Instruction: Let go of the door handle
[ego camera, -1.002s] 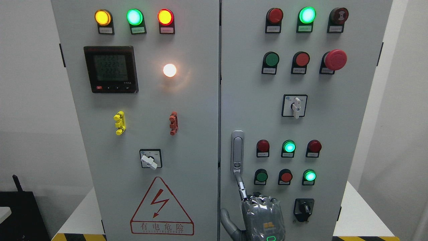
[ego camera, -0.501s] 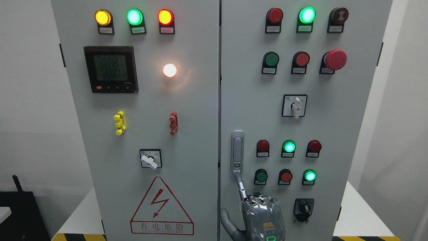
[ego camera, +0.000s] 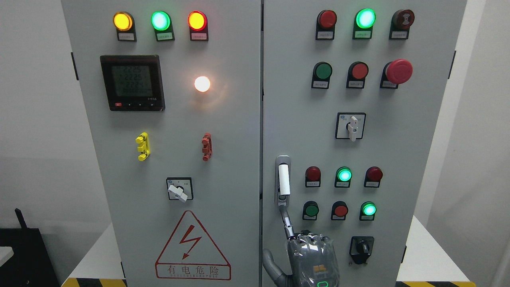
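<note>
Door handle [ego camera: 283, 181], one, right hand [ego camera: 312, 259] index fingertip [ego camera: 283, 208] touching.

The scene is bright and evenly lit, with soft, faint shadows. Focus is sharp from the cabinet [ego camera: 255, 119] down to the hand [ego camera: 312, 259], whose plastic wrap shows small white glints. Up and left of the fingers [ego camera: 287, 223], a white lamp [ego camera: 202, 83] is blown out and casts a warm halo on the grey panel. The green lamp [ego camera: 344, 175] just above and right of the fingers is also overexposed at its centre. The cabinet's sides lean slightly towards the edges.
</note>
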